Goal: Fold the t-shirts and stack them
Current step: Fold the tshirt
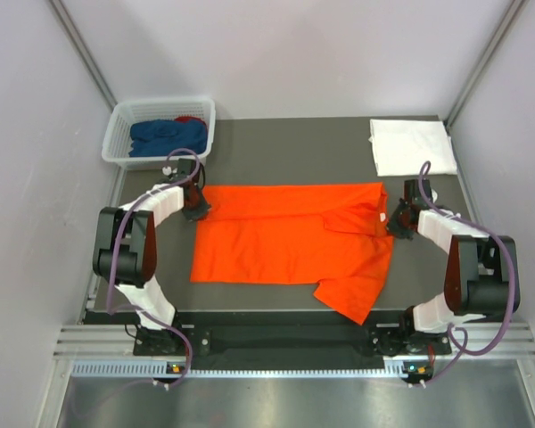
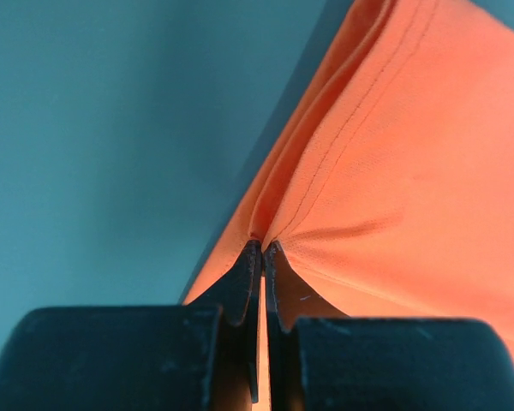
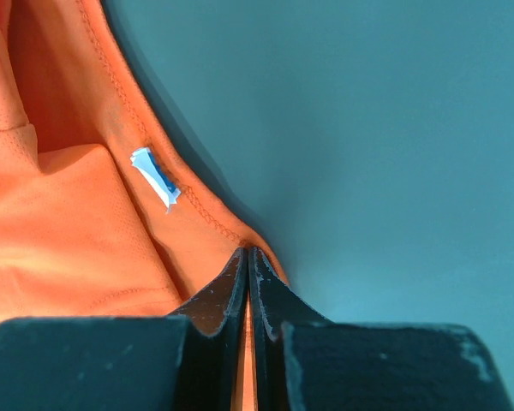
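Note:
An orange t-shirt (image 1: 285,241) lies spread across the middle of the dark table, one sleeve pointing to the front right. My left gripper (image 1: 196,207) is shut on the shirt's far left corner; in the left wrist view the orange cloth (image 2: 394,180) is pinched between the closed fingers (image 2: 263,253). My right gripper (image 1: 398,221) is shut on the shirt's far right edge near the collar; in the right wrist view the hem (image 3: 197,214) with a small white-blue tag (image 3: 157,178) runs into the closed fingers (image 3: 248,257). A folded white t-shirt (image 1: 412,146) lies at the far right.
A white basket (image 1: 120,134) at the far left holds blue cloth (image 1: 165,135) and a bit of red cloth (image 1: 192,119). Grey walls stand close on both sides. The table's front edge (image 1: 250,314) runs just before the arm bases.

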